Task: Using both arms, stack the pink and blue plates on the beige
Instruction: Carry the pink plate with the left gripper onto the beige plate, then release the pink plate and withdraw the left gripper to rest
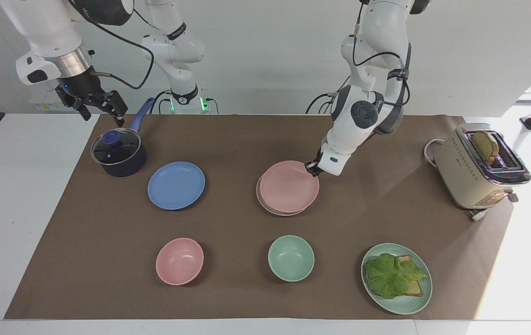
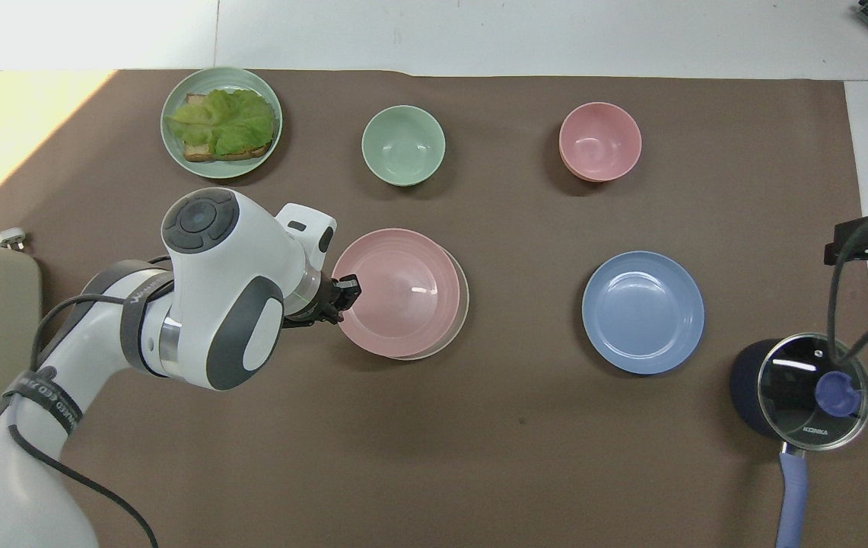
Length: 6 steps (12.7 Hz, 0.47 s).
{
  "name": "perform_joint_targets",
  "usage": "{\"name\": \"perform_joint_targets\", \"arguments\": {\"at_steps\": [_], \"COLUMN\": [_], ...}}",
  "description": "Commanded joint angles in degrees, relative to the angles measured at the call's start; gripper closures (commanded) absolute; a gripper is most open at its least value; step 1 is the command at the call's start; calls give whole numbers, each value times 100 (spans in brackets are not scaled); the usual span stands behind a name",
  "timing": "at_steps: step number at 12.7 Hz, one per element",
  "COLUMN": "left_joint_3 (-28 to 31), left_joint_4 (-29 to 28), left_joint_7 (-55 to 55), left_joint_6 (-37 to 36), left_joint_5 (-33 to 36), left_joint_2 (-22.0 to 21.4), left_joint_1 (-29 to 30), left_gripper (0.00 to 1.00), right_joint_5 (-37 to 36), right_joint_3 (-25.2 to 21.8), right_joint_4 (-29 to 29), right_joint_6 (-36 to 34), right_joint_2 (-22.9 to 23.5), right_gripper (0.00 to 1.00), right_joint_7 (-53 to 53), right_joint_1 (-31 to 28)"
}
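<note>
Nearest the robots, the right gripper point(image 1: 102, 108) hangs with its fingers spread and nothing between them, over the table's edge beside the dark lidded saucepan with a blue handle point(image 1: 119, 152) at the right arm's end; this arm waits.

A little farther out comes the row of plates. The left gripper point(image 1: 313, 168), its fingertips pressed together on the rim of the round shallow pale pink plate point(image 1: 288, 186), holds that plate on or just above the round shallow cream-beige plate point(image 2: 463, 308). Only a thin crescent of the beige plate shows on the side toward the right arm, so the pink one sits slightly off centre. I cannot tell whether it rests fully or is a touch raised. In the same row, the round shallow cornflower blue plate point(image 1: 176, 185) lies flat on the brown table cover point(image 1: 228, 139), well apart from the stack and untouched.

By my judgement the task is near its halfway mark: the pink plate is placed but not yet released, and the blue plate has yet to be lifted onto the stack, a job that falls to the right arm.
</note>
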Motion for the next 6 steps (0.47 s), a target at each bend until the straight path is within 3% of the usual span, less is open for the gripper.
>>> {"name": "perform_joint_targets", "arguments": {"at_steps": [1,2,3,4,6], "left_joint_3": [112,112,112,112,138], "left_joint_4": [-170,-161,-161,-144,-47], "left_joint_7": [96,149,219,307,290], "left_joint_6": [204,195,186,178,169], "left_joint_5": [-100,-100,-100,-100,-30], "left_joint_2": [-68,-68,-68,-60,-33], "left_joint_1": [-184,-184,-184,-184,-150], "left_gripper": [100,71,10,0,0], "right_joint_5": [-2,-2,-2,-2,-2], "right_joint_3": [32,32,32,32,32], "right_joint_4": [-123,-123,-123,-123,-123], "right_joint_6": [54,36,36,45,28], "right_joint_2": [-119,-119,-119,-119,-119], "right_gripper": [0,0,0,0,0], "right_joint_7": [-152,-152,-152,-152,-160], "right_joint_1": [-50,-50,-50,-50,-50]}}
